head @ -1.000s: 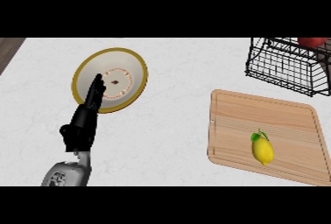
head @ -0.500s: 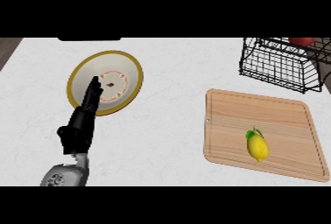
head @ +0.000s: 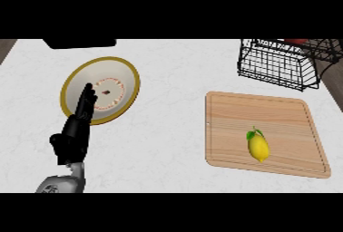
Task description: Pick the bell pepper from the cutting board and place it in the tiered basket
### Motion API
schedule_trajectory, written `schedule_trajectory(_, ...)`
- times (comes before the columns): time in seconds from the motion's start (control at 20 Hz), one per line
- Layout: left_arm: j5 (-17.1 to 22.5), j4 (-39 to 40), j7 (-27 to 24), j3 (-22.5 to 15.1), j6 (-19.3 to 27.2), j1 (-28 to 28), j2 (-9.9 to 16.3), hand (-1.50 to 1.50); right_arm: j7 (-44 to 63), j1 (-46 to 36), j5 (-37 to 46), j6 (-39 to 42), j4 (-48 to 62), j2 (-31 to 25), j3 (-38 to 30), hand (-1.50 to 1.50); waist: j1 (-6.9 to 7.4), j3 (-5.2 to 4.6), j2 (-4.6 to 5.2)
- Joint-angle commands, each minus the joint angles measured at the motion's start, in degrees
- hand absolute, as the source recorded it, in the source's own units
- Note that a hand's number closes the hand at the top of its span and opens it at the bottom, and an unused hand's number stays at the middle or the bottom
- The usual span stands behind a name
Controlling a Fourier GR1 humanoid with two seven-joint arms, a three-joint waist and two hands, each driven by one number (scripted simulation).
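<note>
Over the last second the whole scene has slid in the head view: the plate [head: 102, 90], the cutting board [head: 265, 132] and the tiered basket [head: 285, 62] all sit a little further left than before, the plate lower and the other two higher, which suggests that the head has turned rather than that anything has moved on the worktop [head: 167, 136]. The left hand [head: 75, 133] keeps its place relative to the plate, fingers straight and together, their tips over the plate's patterned centre, the forearm rising from the lower left edge. The right hand shows nowhere. The yellow bell pepper [head: 258, 146] lies on the cutting board, toward its near right part, green stem pointing away, well apart from the wire basket at the far right corner. Something red shows at the basket's top edge, too cut off to name. For the task this means little progress can be read: the pepper is on the board, not in the basket, and no hand is near it. The shift does bring more of the board's near edge into view.
</note>
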Motion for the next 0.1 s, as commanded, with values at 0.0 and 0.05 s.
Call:
schedule_trajectory(0.0,0.54,-2.15,0.36,0.15,-0.37,2.4,0.37,0.0,-1.42,10.67,-9.02,6.78,-12.77,1.72,-7.54,-1.5,-0.84,0.08,-0.35)
schedule_trajectory(0.05,0.29,-1.59,0.45,0.45,0.11,1.12,0.23,0.0,-2.38,13.76,-10.79,9.22,-15.9,2.73,-8.53,-1.5,-1.45,0.07,-0.33)
